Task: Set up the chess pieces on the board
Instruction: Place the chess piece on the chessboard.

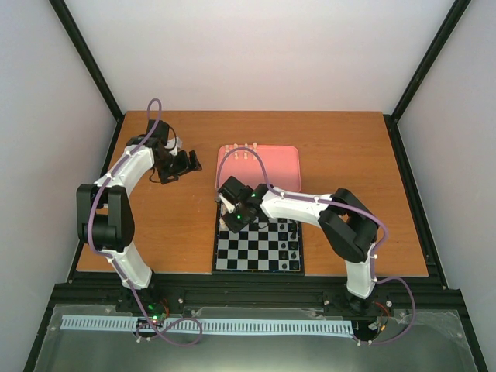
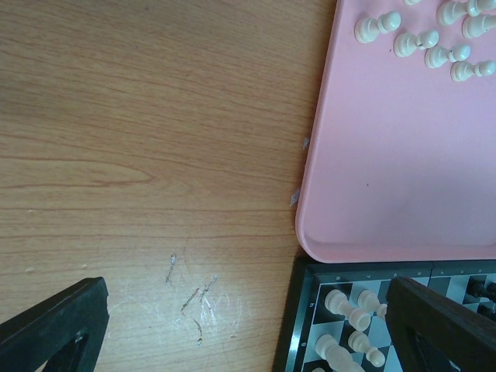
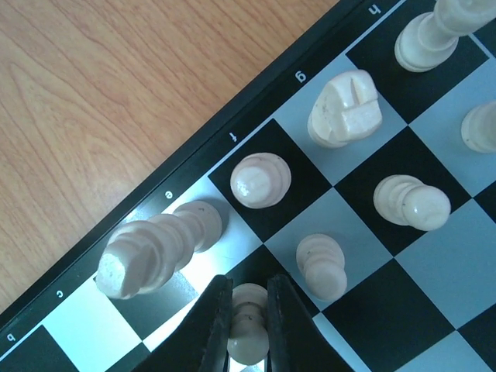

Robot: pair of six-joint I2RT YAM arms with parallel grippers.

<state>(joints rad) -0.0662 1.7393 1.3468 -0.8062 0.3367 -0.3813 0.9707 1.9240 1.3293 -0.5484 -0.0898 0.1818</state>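
The chequered board [image 1: 260,249] lies at the near middle of the table. My right gripper [image 1: 231,218] is over its far left corner. In the right wrist view the gripper [image 3: 249,329] is shut on a cream pawn [image 3: 249,341], low over a square in the second row. Several cream pieces stand around it: a tall one [image 3: 155,248], a pawn [image 3: 261,180] and another pawn [image 3: 322,265]. More cream pieces [image 2: 422,43] stand on the pink tray [image 2: 387,170]. My left gripper [image 2: 248,333] is open and empty over bare table left of the tray.
The pink tray [image 1: 271,169] sits just beyond the board, touching its far edge. Black pieces [image 1: 291,242] stand along the board's right side. The board's corner [image 2: 302,325] shows in the left wrist view. Dark frame rails border the table.
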